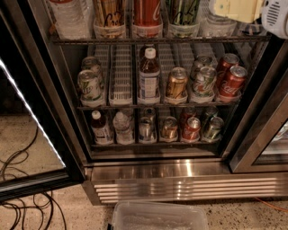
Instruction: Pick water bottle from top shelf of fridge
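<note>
Logging this pick as early-stage: by my reading nothing is lifted yet.

- Site: the fridge point(180, 173), door open, three wire racks in view.
- Target rack: the top shelf point(135, 40), cut off by the upper edge. Three tall cans point(147, 15) stand in its middle lanes, and a clear ribbed bottle point(67, 20) with a red-edged label stands far left.
- Target: the water bottle point(217, 28), upright in the second lane from the right of the top shelf. I see only its clear lower body.
- Tool: the gripper point(222, 9), cream-coloured, in the top right corner, in front of and just above the visible part of the water bottle. It is released, but I cannot tell whether it touches the plastic.
- Done, as I judge: approach to the correct lane.
- Left: a confirmed grasp, a lift off the lane tray, and withdrawal past the rack's front.
</note>
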Robot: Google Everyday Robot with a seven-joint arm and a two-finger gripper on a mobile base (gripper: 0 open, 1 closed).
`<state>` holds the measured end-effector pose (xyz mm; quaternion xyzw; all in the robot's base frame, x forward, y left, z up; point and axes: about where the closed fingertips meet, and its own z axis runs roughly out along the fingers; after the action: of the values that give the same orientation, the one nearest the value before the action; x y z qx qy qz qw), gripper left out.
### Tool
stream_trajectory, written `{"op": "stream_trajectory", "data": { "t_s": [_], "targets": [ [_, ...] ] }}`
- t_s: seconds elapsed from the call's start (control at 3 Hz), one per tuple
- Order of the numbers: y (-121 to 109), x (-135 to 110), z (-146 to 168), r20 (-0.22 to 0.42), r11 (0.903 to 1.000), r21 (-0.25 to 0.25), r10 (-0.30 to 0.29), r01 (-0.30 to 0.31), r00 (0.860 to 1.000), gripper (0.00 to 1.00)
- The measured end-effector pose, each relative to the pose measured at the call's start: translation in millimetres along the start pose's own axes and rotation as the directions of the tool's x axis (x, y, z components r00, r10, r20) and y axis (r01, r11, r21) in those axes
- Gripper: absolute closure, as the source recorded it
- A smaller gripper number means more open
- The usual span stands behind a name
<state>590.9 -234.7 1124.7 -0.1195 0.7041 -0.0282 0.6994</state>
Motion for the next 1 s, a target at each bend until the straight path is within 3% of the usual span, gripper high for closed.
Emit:
{"op": "stream_trajectory", "data": {
  "t_s": [0.33, 1.0],
  "targets": [
    [-1, -9, -2, 0.024, 1.0000, 0.006, -0.002, 0.002, 1.000, 0.00],
    [18, -8, -4, 0.021, 0.9997, -0.017, 0.016, -0.016, 1.000, 0.19]
  ]
}}
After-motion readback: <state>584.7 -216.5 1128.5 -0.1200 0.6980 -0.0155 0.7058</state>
